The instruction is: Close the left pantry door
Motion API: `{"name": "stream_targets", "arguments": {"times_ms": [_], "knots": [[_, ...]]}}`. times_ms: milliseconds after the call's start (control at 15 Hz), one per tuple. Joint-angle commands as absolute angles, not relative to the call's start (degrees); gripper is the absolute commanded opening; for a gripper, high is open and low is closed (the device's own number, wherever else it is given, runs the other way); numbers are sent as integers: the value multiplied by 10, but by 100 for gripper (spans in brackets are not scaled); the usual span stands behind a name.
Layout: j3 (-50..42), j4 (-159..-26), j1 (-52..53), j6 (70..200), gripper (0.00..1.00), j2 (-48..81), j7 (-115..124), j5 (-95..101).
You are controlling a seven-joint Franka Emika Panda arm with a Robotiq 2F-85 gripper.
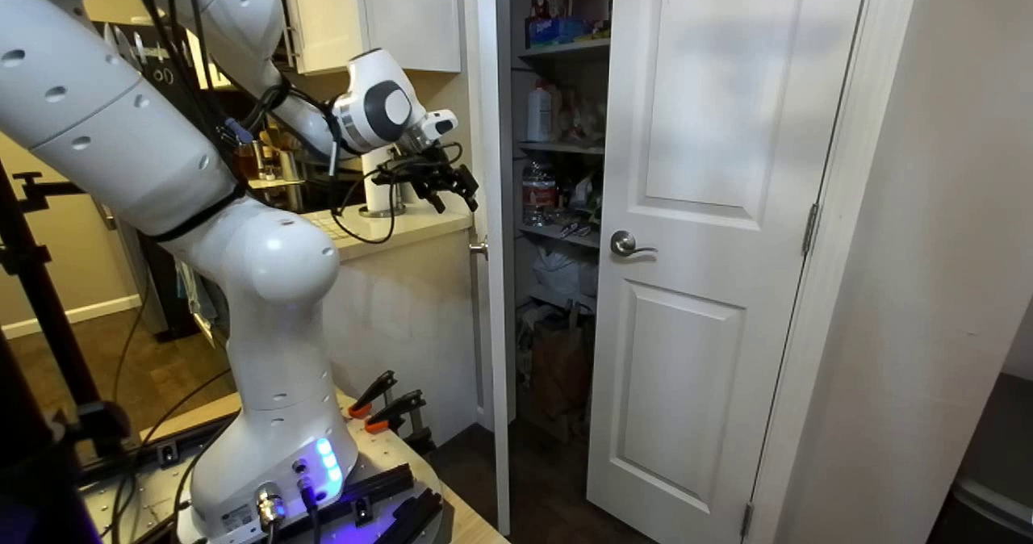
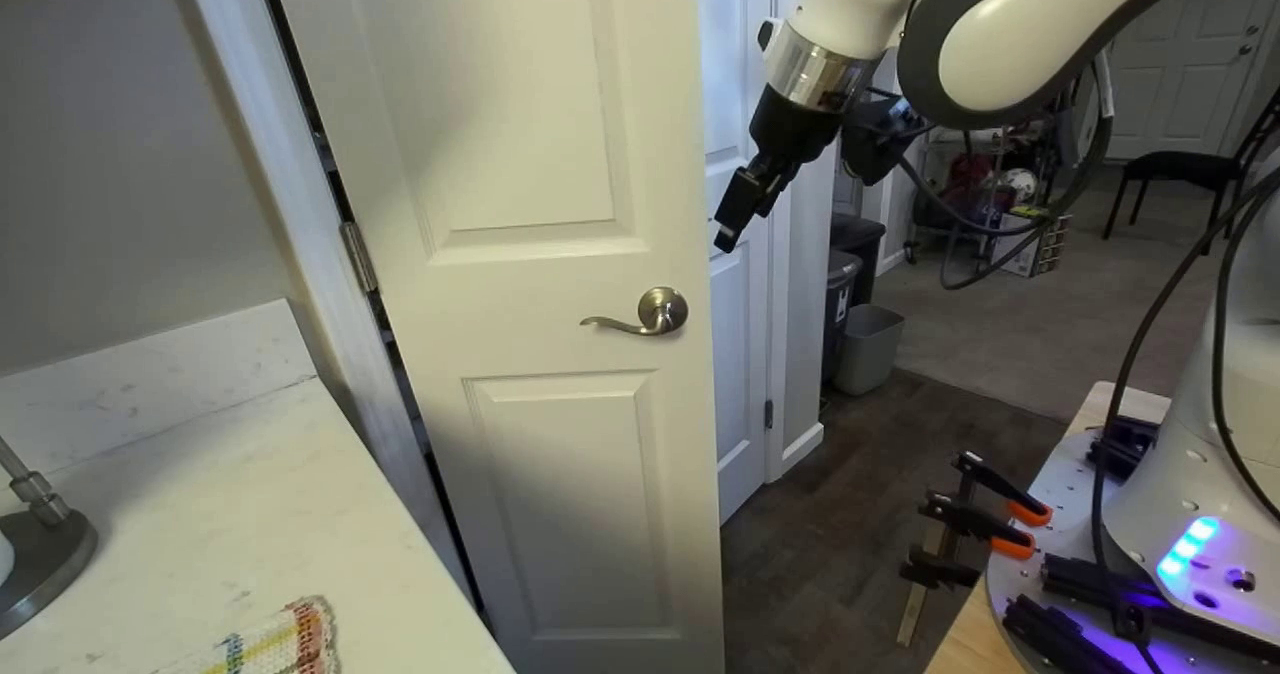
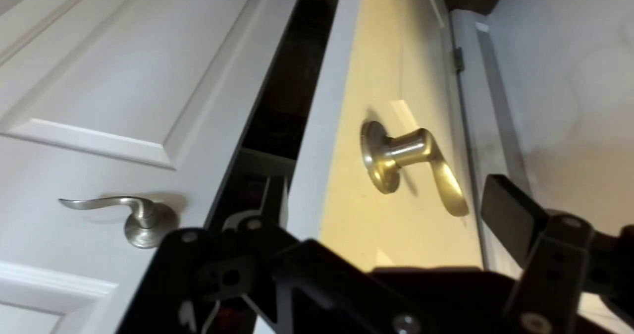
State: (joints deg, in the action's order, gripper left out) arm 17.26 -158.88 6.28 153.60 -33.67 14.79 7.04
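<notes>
To be closed: the left pantry door (image 2: 520, 304), tall, white and panelled, hinged on the side of the worktop (image 2: 170, 524) and standing open, with its free edge turned out into the room. Fitted near this edge with a silver lever handle (image 2: 660, 311), tinted gold by the light in the wrist view.

Step in hand, by judgement: most likely the approach to this leaf, with the push itself not yet begun. For the next move, bring the tool (image 3: 389, 200) against the outer face, preferably near the free edge for better leverage, then press toward the shelves (image 1: 561, 148) and follow the arc of the leaf. Probably not necessary to grip the lever handle; advisable, rather, to keep the fingers (image 3: 507, 215) from hooking on it.

Relative to the tool: located just ahead in the wrist view, with the lever handle visible in the space between the fingers. Near the tool also in both exterior views, with the lever handle at a lower level. No contact to be seen with certainty; not possible to tell the exact gap. As for the tool: spread wide, with nothing held.

Farther out: the twin leaf (image 1: 718, 237), also partly open, across the dark gap; on the worktop, a patterned cloth (image 2: 290, 644).
</notes>
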Motion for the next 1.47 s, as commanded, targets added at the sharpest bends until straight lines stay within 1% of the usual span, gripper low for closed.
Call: {"name": "stream_targets", "arguments": {"times_ms": [0,400,800,1400], "knots": [[102,-1588,141,1596,100,-317,59,11],[55,-1573,176,1664,100,-300,-39,25],[12,-1520,201,1700,100,-238,-137,29],[32,-1452,123,1699,100,-166,-136,86]]}}
